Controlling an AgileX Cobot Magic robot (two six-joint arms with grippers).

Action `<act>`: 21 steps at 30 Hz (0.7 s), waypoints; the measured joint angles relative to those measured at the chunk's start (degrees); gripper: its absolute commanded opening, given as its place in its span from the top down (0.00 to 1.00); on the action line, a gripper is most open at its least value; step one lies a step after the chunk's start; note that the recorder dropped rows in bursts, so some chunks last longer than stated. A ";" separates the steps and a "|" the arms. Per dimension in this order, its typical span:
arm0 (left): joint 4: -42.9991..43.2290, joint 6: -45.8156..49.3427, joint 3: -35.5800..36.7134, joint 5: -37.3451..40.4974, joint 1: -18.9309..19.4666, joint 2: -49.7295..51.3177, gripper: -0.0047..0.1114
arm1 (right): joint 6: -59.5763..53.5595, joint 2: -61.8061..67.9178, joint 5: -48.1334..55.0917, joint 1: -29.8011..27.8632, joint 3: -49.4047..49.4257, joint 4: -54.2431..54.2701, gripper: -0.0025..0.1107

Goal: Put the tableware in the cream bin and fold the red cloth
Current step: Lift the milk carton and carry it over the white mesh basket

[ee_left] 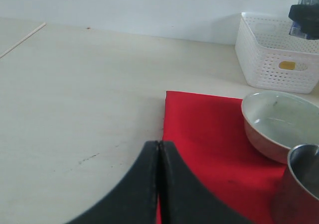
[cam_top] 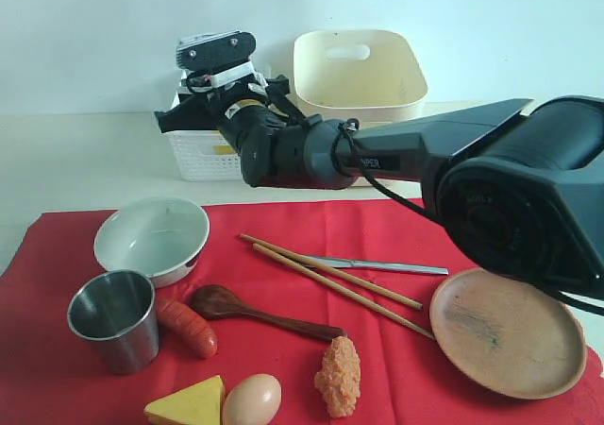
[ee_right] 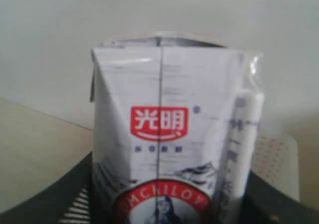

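Observation:
On the red cloth [cam_top: 406, 378] lie a white bowl [cam_top: 151, 236], a steel cup [cam_top: 113, 319], a dark wooden spoon [cam_top: 255, 314], two chopsticks [cam_top: 335, 279], a silver knife [cam_top: 377, 265] and a brown plate [cam_top: 507, 331]. The cream bin [cam_top: 357, 74] stands at the back. My right gripper [cam_top: 226, 99] reaches across and is shut on a milk carton [ee_right: 164, 134] above the white basket. My left gripper [ee_left: 159, 143] is shut and holds nothing; it hovers at the edge of the red cloth [ee_left: 209, 129], near the bowl [ee_left: 279, 119] and cup [ee_left: 304, 184].
A white perforated basket [cam_top: 203, 156] stands left of the cream bin. A sausage [cam_top: 186, 326], a cheese wedge [cam_top: 189, 406], an egg [cam_top: 252, 399] and an orange crumbed piece [cam_top: 338, 376] lie on the front of the cloth. Bare pale table stretches left of the cloth.

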 measured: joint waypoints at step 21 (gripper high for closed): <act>0.00 0.00 0.00 0.00 0.00 0.00 0.95 | -3.09 -0.40 -0.28 0.91 -0.14 4.30 0.27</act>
